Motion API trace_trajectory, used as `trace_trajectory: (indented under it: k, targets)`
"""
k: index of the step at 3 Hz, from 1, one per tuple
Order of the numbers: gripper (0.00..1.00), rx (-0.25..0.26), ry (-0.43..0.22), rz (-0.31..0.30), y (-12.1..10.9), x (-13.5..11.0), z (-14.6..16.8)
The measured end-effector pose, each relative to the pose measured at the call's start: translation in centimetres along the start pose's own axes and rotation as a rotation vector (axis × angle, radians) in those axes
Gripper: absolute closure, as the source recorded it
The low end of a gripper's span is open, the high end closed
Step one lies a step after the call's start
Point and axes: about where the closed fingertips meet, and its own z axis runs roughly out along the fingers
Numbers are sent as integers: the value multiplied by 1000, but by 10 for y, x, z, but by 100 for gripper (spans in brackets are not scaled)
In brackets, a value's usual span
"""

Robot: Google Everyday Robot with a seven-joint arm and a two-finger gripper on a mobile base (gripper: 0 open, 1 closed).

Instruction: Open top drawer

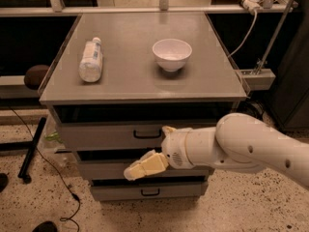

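Far left on the floor, a black stand leg (31, 149) and a thin cable (53, 178) lie near the cabinet's left side, off the line a drawer would slide out along. On the grey surface (130, 81) a plastic bottle (91, 60) lies on its side in the left half, back from the front edge.

Just under that edge is the top drawer (101, 135). Its front looks flush and no inside shows. Its black handle (147, 134) at centre is untouched. Judged: the approach is still under way, grasp and pull are both left.

The pincer (146, 166) hangs in front of the middle drawer (96, 170), just below the handle and apart from it. Its fingers are apart. It likely has to rise to reach the handle.

A white bowl (172, 53) stands right of centre, well back from the edge. The white arm (251, 146) comes in from the right, across the drawer fronts' right ends. The floor in front looks open for a pull. A bracket (253, 79) sits beside the cabinet's right side.
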Motion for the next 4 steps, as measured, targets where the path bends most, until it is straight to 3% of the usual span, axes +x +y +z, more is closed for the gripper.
trace_trajectory:
  k: [1, 2, 3, 4]
  targets:
    - [0, -62, 15, -126, -21, -17, 22]
    - [0, -111, 80, -247, -42, -26, 37]
    - [0, -139, 152, -309, -60, -21, 56]
    - [0, -146, 221, -332, -75, -11, 73]
